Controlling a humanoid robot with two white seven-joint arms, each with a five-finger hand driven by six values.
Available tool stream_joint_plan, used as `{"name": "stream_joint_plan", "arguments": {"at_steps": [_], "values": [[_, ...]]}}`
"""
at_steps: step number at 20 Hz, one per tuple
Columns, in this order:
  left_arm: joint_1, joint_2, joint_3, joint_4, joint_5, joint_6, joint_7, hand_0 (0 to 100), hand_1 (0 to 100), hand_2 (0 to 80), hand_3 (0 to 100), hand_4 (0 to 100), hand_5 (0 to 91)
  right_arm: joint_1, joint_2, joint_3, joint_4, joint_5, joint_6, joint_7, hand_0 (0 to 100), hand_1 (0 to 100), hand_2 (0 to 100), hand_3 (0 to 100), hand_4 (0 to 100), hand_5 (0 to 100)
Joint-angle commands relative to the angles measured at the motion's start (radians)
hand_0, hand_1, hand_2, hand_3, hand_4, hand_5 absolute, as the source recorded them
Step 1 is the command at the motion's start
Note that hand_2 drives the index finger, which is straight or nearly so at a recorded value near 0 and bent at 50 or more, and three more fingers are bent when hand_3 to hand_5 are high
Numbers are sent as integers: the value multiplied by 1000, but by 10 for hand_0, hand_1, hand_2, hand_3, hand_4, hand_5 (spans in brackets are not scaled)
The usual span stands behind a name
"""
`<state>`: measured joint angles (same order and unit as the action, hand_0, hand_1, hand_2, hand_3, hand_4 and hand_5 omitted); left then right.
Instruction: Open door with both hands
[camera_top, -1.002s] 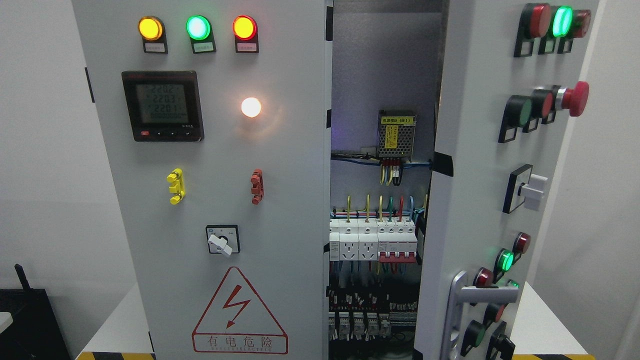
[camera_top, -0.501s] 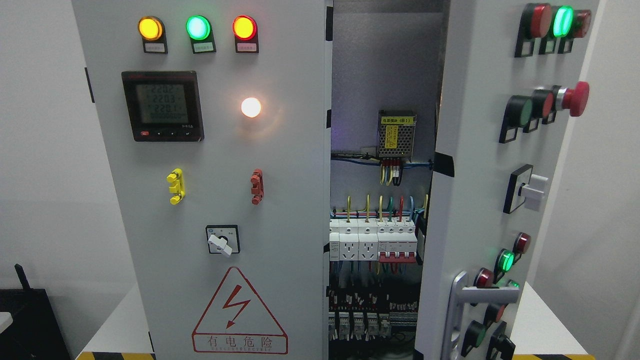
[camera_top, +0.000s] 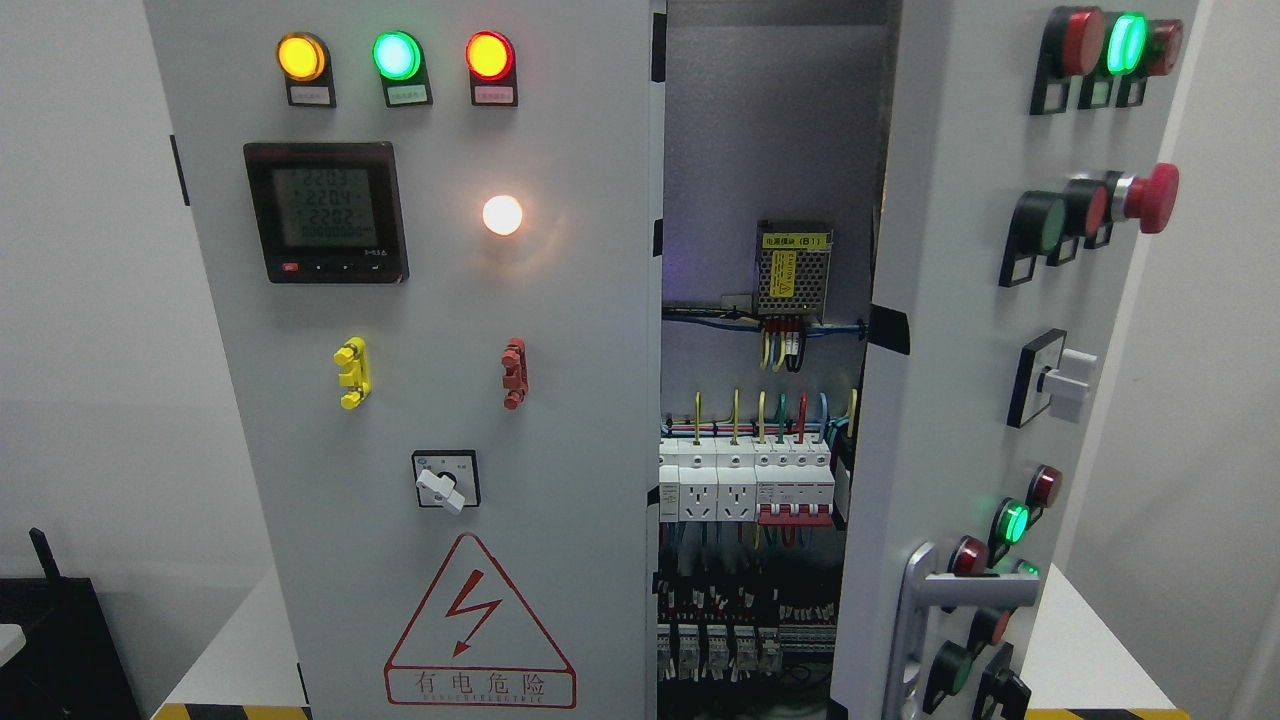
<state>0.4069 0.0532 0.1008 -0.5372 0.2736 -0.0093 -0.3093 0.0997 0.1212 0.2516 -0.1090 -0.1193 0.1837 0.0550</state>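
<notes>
**Right cabinet door ajar, no hand in view**

Neither the left nor the right hand shows anywhere in the head view, so whether their fingers are spread or curled cannot be told.

The right door (camera_top: 960, 380) of the electrical cabinet stands swung outward — its face turned toward the picture's right, its inner edge well clear of the left door (camera_top: 430, 400), which sits flush and closed. A silver lever handle (camera_top: 960, 592) juts from the lower part of the open door. Above it on that door run a white rotary switch (camera_top: 1058, 380), a red mushroom stop button (camera_top: 1150, 197) and a lit green lamp (camera_top: 1124, 42) near the top; another green lamp (camera_top: 1012, 521) glows just above the handle.

Through the gap the cabinet's inside shows: a perforated power supply (camera_top: 792, 268) with a yellow label on the back plate, wires dropping from it, then a row of white circuit breakers (camera_top: 745, 486) with red toggles at the right end, and darker relays below.

The closed left door carries three lit lamps — amber (camera_top: 300, 56), green (camera_top: 396, 54), red (camera_top: 489, 54) — over a digital meter (camera_top: 326, 212), a glowing white lamp (camera_top: 502, 214), a selector switch (camera_top: 446, 482) and a red-bordered warning triangle (camera_top: 478, 625).

The cabinet stands on a white worktop (camera_top: 1090, 640).
</notes>
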Motion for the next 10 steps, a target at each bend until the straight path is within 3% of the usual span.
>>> {"name": "stream_joint_plan", "arguments": {"at_steps": [1, 3, 5, 7, 10], "values": [[234, 175, 334, -747, 206, -4, -17, 120, 389, 0, 0, 0, 0, 0, 0, 0, 0, 0, 0, 0, 120, 389, 0, 0, 0, 0], [282, 323, 382, -854, 411, -8, -17, 120, 389, 0, 0, 0, 0, 0, 0, 0, 0, 0, 0, 0, 120, 389, 0, 0, 0, 0], [323, 555, 414, -889, 675, -12, -23, 120, 389, 0, 0, 0, 0, 0, 0, 0, 0, 0, 0, 0, 120, 389, 0, 0, 0, 0], [332, 727, 463, -882, 881, -12, -86, 120, 389, 0, 0, 0, 0, 0, 0, 0, 0, 0, 0, 0, 120, 389, 0, 0, 0, 0], [332, 926, 490, -880, 1027, -12, -223, 120, 389, 0, 0, 0, 0, 0, 0, 0, 0, 1, 0, 0, 120, 389, 0, 0, 0, 0]]}}
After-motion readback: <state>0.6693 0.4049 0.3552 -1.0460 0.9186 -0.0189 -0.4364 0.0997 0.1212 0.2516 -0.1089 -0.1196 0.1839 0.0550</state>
